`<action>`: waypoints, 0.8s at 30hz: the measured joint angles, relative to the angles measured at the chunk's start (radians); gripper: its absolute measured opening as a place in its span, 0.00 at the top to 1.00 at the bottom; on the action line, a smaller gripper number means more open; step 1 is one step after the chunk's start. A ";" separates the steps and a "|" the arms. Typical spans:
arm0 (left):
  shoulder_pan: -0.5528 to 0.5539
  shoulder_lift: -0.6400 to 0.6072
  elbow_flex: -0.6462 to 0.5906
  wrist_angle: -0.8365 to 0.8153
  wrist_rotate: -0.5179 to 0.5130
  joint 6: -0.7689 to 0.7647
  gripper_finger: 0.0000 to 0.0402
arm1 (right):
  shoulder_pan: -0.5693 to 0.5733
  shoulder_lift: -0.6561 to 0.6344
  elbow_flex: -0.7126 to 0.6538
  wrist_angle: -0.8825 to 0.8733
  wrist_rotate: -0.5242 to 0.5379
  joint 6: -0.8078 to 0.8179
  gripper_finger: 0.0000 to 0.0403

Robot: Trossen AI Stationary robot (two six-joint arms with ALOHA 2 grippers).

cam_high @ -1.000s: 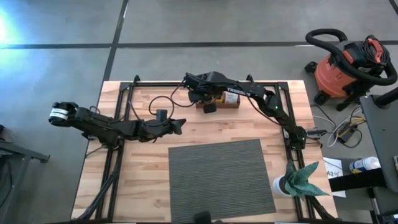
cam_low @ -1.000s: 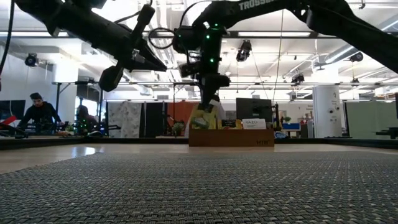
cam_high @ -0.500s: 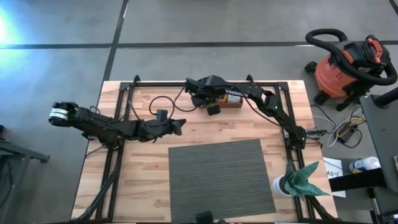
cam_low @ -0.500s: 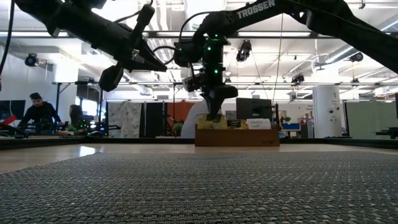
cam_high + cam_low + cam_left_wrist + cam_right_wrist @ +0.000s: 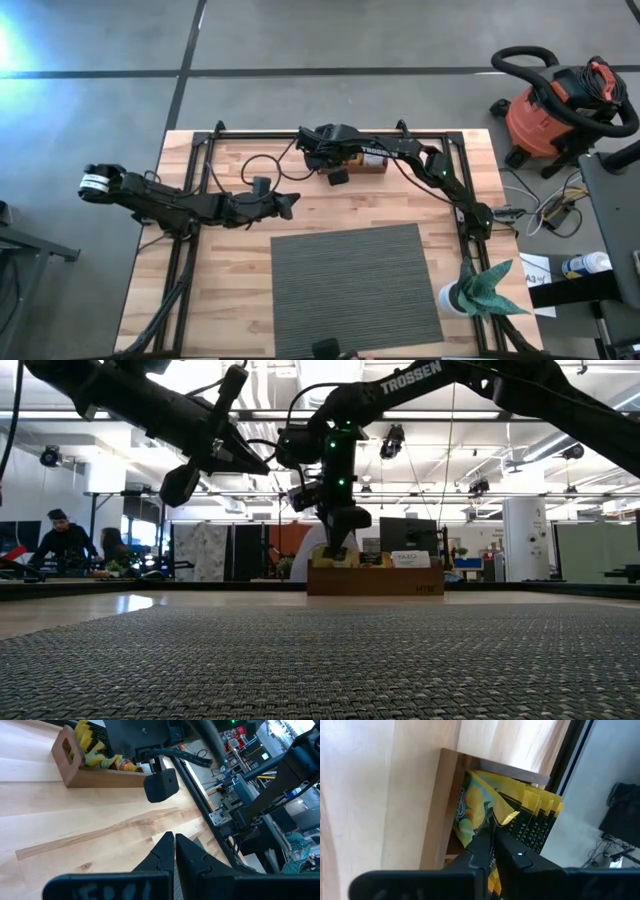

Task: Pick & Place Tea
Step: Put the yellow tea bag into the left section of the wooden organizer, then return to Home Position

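Right wrist view showed my right gripper (image 5: 492,832) pinched on a yellow sachet (image 5: 492,802) among the tea (image 5: 352,158) in the wooden tray (image 5: 368,169), upper centre of the high view. My left gripper (image 5: 291,204) hung closed and empty, left of centre.

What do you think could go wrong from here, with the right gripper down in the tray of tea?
The right gripper is shut on the corner of one yellow sachet sitting askew against the others, so lifting may drag neighbours out or let the thin corner slip free. The tray looks light and sits loose on the table, so a snagged pull could shift or tip it. The left gripper waits shut, clear of it.
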 joint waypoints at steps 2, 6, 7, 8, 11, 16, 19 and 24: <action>0.000 0.000 0.000 0.000 0.001 0.000 0.97 | 0.000 -0.001 0.000 0.001 0.000 0.001 0.93; 0.000 0.000 0.000 0.000 0.001 0.001 0.97 | 0.000 -0.001 0.000 0.007 0.000 0.003 0.86; 0.000 0.000 0.000 0.000 0.001 0.001 0.97 | 0.001 -0.001 0.000 0.009 0.000 0.003 0.85; 0.000 0.000 0.000 0.000 0.001 0.003 0.97 | 0.002 -0.001 0.000 0.010 0.000 0.003 0.83; 0.000 0.000 0.000 0.000 0.001 0.009 0.97 | 0.008 -0.001 0.000 0.022 -0.001 0.004 0.79; 0.000 0.000 0.000 0.000 0.007 0.015 0.97 | 0.024 -0.001 0.002 0.039 -0.003 0.004 0.73; 0.000 0.000 0.000 0.000 0.020 0.016 0.97 | 0.034 -0.001 0.011 0.047 -0.004 0.009 0.72; 0.000 0.000 0.000 0.000 0.021 0.021 0.97 | 0.043 -0.002 0.035 0.054 -0.010 0.012 0.74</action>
